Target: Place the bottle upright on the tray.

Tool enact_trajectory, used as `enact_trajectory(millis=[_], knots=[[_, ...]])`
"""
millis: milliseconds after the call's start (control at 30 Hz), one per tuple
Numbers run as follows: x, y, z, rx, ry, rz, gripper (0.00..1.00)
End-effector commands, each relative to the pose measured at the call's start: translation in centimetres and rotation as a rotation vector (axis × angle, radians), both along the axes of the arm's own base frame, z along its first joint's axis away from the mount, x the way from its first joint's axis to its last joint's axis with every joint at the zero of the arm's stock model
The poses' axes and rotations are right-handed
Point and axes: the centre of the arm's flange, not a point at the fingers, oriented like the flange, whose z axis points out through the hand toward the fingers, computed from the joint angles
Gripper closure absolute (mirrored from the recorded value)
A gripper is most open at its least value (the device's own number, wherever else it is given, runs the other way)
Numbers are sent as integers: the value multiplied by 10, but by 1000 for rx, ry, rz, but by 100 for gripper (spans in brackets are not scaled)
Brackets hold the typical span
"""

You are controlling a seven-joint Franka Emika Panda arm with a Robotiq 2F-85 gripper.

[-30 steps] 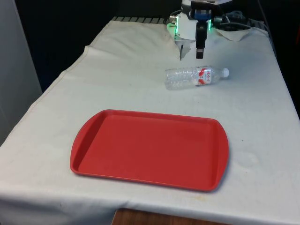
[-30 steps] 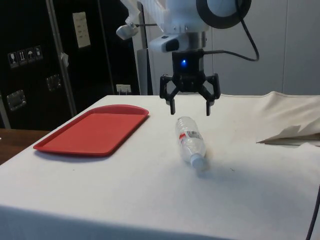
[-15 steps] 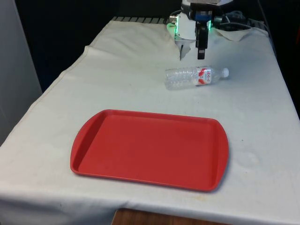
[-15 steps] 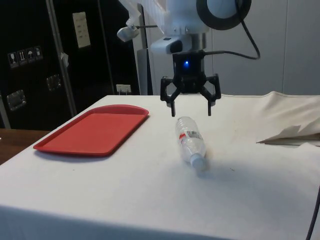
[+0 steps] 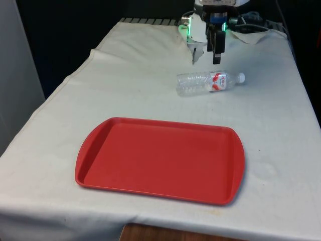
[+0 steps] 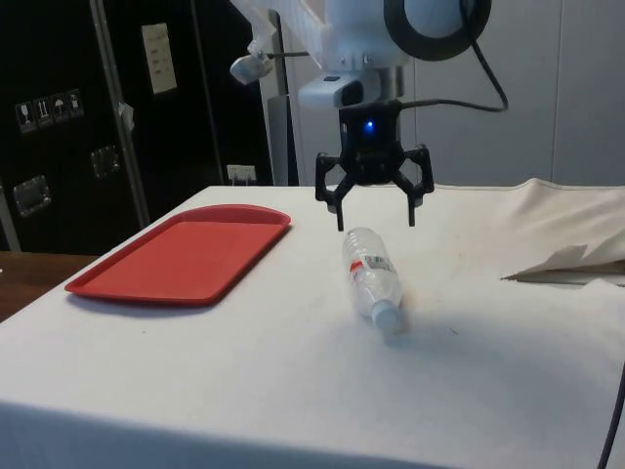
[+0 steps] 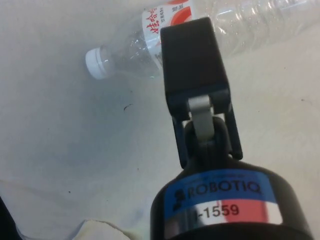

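Bottle (image 5: 209, 82) lies on its side on the desk (image 5: 125, 75), well short of the red tray (image 5: 90, 165), long axis running across the front view, cap toward its right. Jaws (image 6: 375, 213) spread wide, hovering just above its label end.

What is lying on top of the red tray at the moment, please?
Nothing: the red tray is bare. The bottle lies on its side on the white cloth, beyond the tray, below the open gripper.
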Motion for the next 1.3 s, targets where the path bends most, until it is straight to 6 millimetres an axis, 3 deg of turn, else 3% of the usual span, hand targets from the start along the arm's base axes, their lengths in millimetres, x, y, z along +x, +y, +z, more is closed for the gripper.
enact_trajectory(millis=[0, 833, 1267], knots=[[0, 0, 0, 0, -6, 15, 0], [0, -2, -2, -2, 0, 196, 0], [0, -2, -1, -2, 16, 203, 0]])
